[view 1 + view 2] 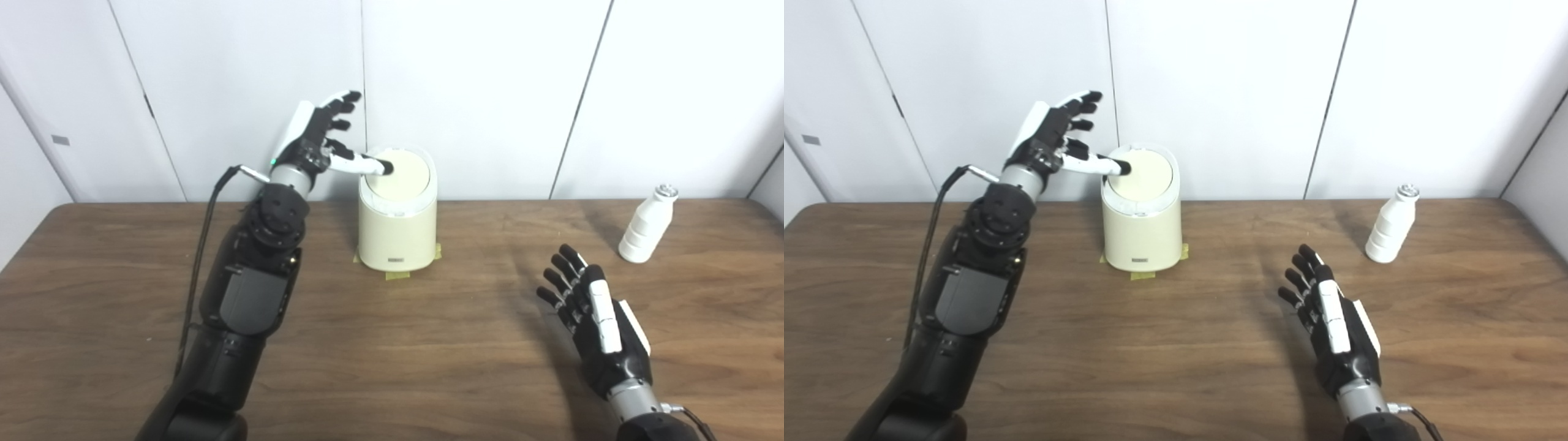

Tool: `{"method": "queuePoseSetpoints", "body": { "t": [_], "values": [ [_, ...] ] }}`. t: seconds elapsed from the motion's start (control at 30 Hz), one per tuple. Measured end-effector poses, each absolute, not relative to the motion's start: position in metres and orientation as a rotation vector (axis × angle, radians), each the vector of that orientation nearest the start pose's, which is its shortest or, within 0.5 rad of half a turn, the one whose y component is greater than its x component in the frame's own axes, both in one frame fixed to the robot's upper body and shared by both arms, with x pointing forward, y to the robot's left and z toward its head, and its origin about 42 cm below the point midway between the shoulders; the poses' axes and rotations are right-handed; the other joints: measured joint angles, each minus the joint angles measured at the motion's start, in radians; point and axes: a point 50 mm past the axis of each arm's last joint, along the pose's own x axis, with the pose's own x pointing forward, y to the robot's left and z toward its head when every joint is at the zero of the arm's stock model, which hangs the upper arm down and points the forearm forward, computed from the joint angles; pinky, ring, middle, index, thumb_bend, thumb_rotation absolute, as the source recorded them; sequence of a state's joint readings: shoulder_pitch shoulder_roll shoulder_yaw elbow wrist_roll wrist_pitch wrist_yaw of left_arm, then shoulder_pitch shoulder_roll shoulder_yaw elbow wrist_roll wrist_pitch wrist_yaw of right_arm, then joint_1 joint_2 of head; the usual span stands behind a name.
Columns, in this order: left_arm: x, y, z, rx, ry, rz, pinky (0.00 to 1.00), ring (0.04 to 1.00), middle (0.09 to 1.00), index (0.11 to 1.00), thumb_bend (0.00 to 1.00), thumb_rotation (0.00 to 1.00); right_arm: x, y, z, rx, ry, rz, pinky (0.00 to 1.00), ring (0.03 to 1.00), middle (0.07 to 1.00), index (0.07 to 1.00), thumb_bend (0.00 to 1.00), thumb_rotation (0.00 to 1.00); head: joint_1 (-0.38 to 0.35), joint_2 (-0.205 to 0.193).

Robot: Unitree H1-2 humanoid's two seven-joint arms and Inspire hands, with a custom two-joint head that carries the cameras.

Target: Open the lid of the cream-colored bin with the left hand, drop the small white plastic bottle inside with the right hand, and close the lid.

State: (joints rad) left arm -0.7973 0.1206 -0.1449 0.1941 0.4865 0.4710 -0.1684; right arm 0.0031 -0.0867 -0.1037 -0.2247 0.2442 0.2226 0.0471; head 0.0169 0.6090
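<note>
Left robot hand (318,138) raised at upper centre-left of the frame, fingers spread wide and holding nothing, thumb (366,164) stretched out with its tip resting on the left part of the lid (399,176). Cream-colored bin (398,236) standing upright at centre, near the back edge of the wooden surface (429,343), with yellow tape tabs (393,275) at its base. Lid apparently still down, or only just pressed; hard to say which. Right robot hand (591,312) low at lower right, open, fingers apart and pointing up the frame, holding nothing. Small white plastic bottle (646,226) upright at right of frame, well apart from the bin and up-right of the right robot hand, untouched.

Possible trouble from here:
- Thumb tip pressing off-centre on the lid: likely to slip off the smooth top, or to push the bin sideways against its tape rather than tilt the lid.
- If a swing or spring lid, release too soon likely to let it snap back before the bottle arrives.
- Bottle tall and narrow: a glancing reach probably enough to topple it and send it rolling toward the right edge.
- Both arms meeting over the bin: risk of the bottle striking the left fingers.

Hard to make out: lid hinge and type; label on the bin front, too small to read; actual contact under the thumb tip; right palm, turned away; both arms cut off at the bottom edge.
</note>
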Motion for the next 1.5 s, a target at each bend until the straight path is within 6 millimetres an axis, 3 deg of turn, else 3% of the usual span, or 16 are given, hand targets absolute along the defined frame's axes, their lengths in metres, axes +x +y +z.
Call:
{"method": "queuePoseSetpoints", "body": {
  "t": [0.23,0.33,0.47,0.73,0.9,1.33,1.5],
  "values": [
    [0.496,0.140,0.328,0.770,-0.128,-0.127,0.73,0.837,0.887,0.898,0.90,0.02,0.280,-0.259,0.144,0.153,-0.013,-0.007,0.84,0.922,0.941,0.920,0.56,0.89,-0.006,-0.002],
    [0.501,0.133,0.326,0.806,-0.115,-0.137,0.71,0.820,0.876,0.894,0.90,0.02,0.280,-0.258,0.144,0.157,-0.013,-0.008,0.85,0.920,0.941,0.920,0.56,0.89,-0.009,0.002],
    [0.502,0.124,0.321,0.843,-0.108,-0.161,0.77,0.850,0.879,0.893,0.91,0.01,0.280,-0.258,0.144,0.158,-0.013,-0.009,0.85,0.917,0.938,0.923,0.56,0.90,-0.012,0.003],
    [0.506,0.126,0.312,0.903,-0.097,-0.150,0.73,0.832,0.864,0.892,0.91,0.02,0.280,-0.257,0.144,0.154,-0.013,-0.009,0.85,0.913,0.931,0.919,0.58,0.90,-0.021,0.008],
    [0.507,0.125,0.308,0.962,-0.109,-0.153,0.61,0.777,0.852,0.905,0.91,0.01,0.280,-0.256,0.144,0.157,-0.016,-0.012,0.84,0.913,0.935,0.924,0.58,0.89,-0.031,0.012],
    [0.505,0.119,0.310,1.090,-0.181,-0.169,0.66,0.821,0.878,0.918,0.92,0.01,0.279,-0.253,0.147,0.157,-0.025,-0.022,0.83,0.909,0.933,0.915,0.59,0.89,-0.044,0.026],
    [0.504,0.111,0.312,1.168,-0.219,-0.179,0.67,0.798,0.880,0.923,0.94,0.00,0.280,-0.253,0.147,0.158,-0.026,-0.022,0.83,0.910,0.935,0.916,0.59,0.89,-0.049,0.028]
  ]
}}
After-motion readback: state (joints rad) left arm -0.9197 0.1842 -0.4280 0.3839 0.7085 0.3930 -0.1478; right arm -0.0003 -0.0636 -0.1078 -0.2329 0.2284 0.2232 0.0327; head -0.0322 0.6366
